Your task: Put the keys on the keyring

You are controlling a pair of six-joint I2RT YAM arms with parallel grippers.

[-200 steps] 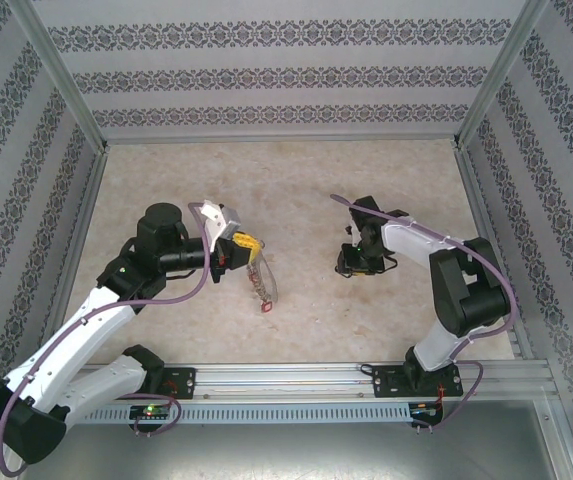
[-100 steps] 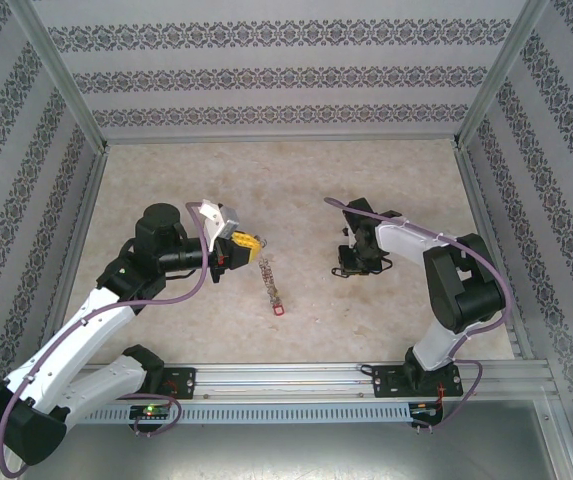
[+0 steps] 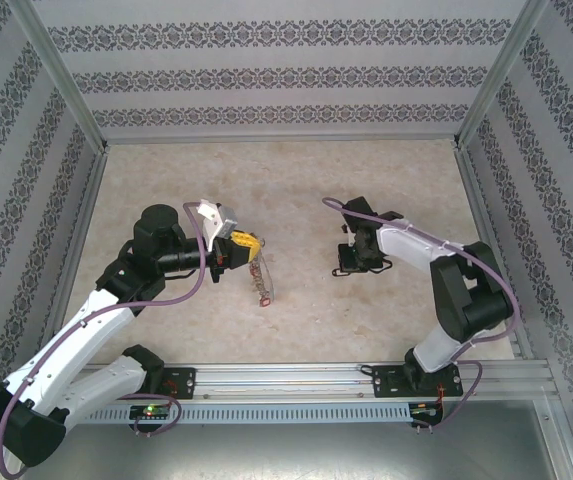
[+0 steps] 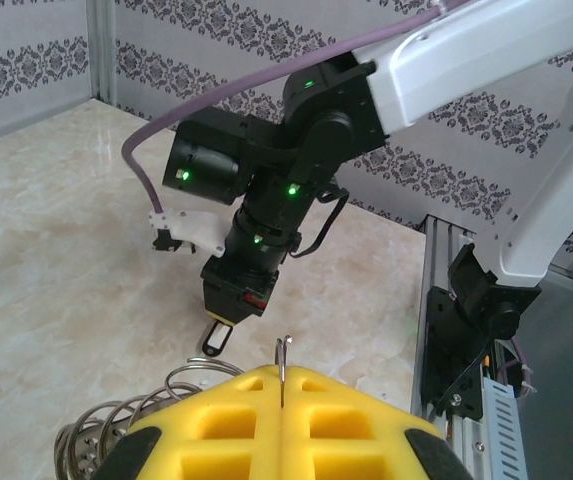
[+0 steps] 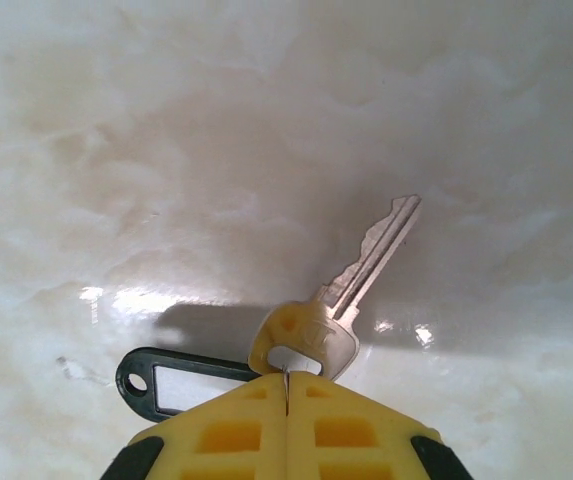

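Marbled tabletop (image 3: 296, 180) lay under both arms: your right end effector (image 5: 286, 392) was clamped shut on the head of the key (image 5: 371, 262), its black tag (image 5: 181, 385) just beside the fingers. Your left end effector (image 4: 282, 385) was pinched shut on the keyring (image 3: 260, 281) wire, well apart from the key.

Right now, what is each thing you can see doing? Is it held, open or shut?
left gripper: jaws shut on the keyring's wire.
right gripper: jaws shut on the key's head.
keyring: held, the rest reaching out past the jaws.
key: held, blade pointing away from the jaws.
black tag: joined to the key, loose beside the jaws.
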